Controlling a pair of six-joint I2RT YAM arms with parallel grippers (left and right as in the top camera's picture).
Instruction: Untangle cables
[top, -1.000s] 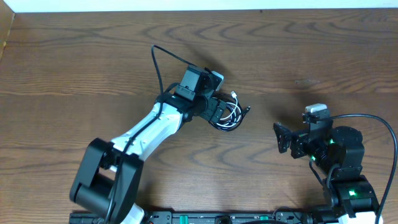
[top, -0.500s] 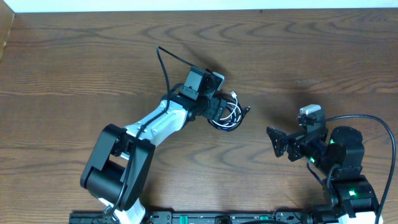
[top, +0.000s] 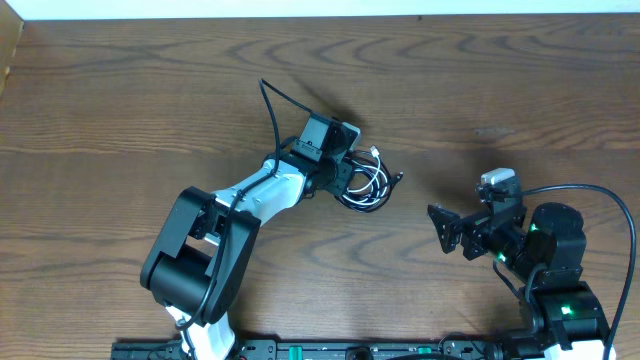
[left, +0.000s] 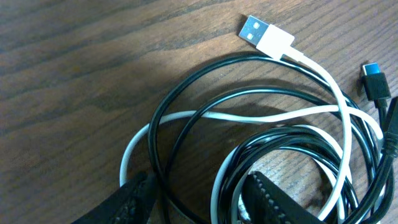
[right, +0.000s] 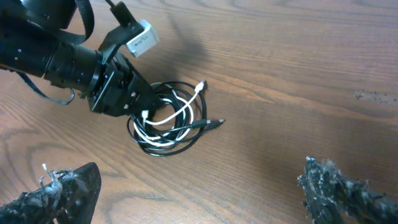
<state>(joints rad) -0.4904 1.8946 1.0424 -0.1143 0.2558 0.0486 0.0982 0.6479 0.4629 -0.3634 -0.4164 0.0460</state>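
Observation:
A white cable (left: 273, 115) and a black cable (left: 186, 93) lie coiled together in small loops on the wooden table (top: 520, 90). The white one ends in a flat USB plug (left: 267, 38), and a black plug (left: 376, 81) shows at the right edge. My left gripper (left: 199, 186) sits low over the left side of the coil (top: 370, 186). Its jaws stand partly apart, each finger against a strand, with bare wood between the strands. My right gripper (right: 199, 193) hangs wide open and holds nothing, well to the right of the coil (right: 168, 118).
The left arm's own thick black wire (top: 272, 115) arches up behind its wrist. A pale wall edge (top: 300, 8) runs along the table's far side. The right arm's base (top: 560, 290) stands at the front right.
The left jaws have narrowed around the coil's strands, and the left arm's elbow has swung right. The right gripper has shifted slightly left. The coil has barely moved.

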